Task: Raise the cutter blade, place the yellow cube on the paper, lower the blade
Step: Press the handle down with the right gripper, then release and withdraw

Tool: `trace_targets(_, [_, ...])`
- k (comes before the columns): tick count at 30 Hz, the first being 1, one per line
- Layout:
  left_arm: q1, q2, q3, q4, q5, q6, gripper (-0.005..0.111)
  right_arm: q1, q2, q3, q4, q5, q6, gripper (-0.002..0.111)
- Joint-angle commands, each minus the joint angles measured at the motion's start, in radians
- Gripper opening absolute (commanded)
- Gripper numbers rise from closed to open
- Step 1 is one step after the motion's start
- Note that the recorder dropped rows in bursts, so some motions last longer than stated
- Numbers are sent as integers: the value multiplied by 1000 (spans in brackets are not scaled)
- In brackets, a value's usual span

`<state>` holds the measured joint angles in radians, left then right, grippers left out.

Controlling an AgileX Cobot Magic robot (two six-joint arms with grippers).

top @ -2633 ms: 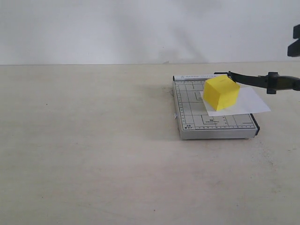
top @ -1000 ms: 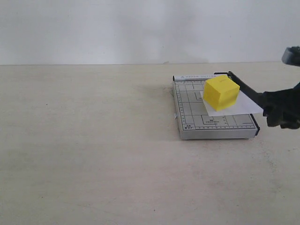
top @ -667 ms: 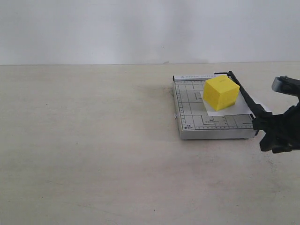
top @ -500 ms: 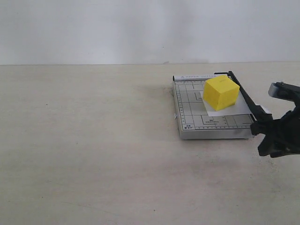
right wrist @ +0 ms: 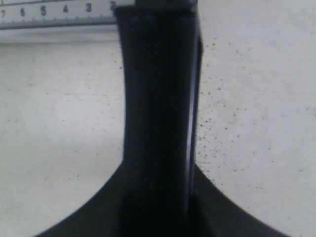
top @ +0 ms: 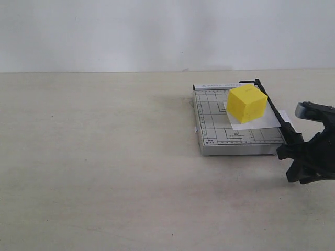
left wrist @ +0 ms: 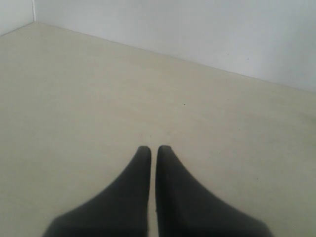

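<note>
The yellow cube point(top: 246, 103) sits on the white paper point(top: 256, 121), which lies on the grey gridded cutter base point(top: 214, 141). The black cutter blade point(top: 274, 110) lies down along the base's right edge. Its thick black handle point(right wrist: 158, 89) fills the right wrist view, with the base's ruler edge point(right wrist: 54, 12) behind it. My right gripper point(top: 301, 157) is shut on that handle at the base's near right corner. A strip of paper point(top: 285, 116) sticks out past the blade. My left gripper point(left wrist: 149, 149) is shut over bare table, away from the cutter.
The beige table point(top: 104, 167) stretches left of the cutter, with a white wall point(top: 157, 31) behind. Fine dark specks dot the table point(right wrist: 247, 123) beside the handle.
My right gripper has brought the blade handle down from raised above the paper to level with the base. The cube has not moved.
</note>
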<state>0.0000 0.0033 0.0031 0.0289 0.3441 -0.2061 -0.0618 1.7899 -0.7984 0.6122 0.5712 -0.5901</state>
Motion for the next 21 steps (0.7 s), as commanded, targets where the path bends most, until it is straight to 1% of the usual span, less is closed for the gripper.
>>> trace_targets(1, [-3, -3, -3, 2, -4, 5, 4, 13, 24, 19, 17, 67, -4, 0])
trace_targets(2, [-3, -3, -3, 2, -4, 5, 4, 13, 24, 19, 17, 74, -9, 1])
trace_targets(4, [-3, -3, -3, 2, -4, 5, 4, 13, 24, 19, 17, 87, -28, 7])
trace_targets(7, [-3, -3, -3, 2, -4, 5, 4, 13, 24, 19, 11, 76, -47, 29])
trace_targets(8, [-3, -3, -3, 2, -4, 5, 4, 13, 24, 19, 3, 54, -43, 40])
trace_targets(11, [-3, -3, -3, 2, -4, 5, 4, 13, 24, 19, -8, 29, -16, 56])
trace_targets(12, [-3, -3, -3, 2, -4, 5, 4, 13, 24, 19, -19, 22, 0, 57])
trace_targets(16, [-3, -3, -3, 2, -4, 5, 4, 13, -9, 15, -104, -8, 81, 57])
trace_targets(18, [-3, -3, -3, 2, -4, 5, 4, 13, -45, 2, -186, -23, 163, 57])
trace_targets(21, [-3, -3, -3, 2, -4, 5, 4, 13, -126, -25, -367, -7, 331, 57])
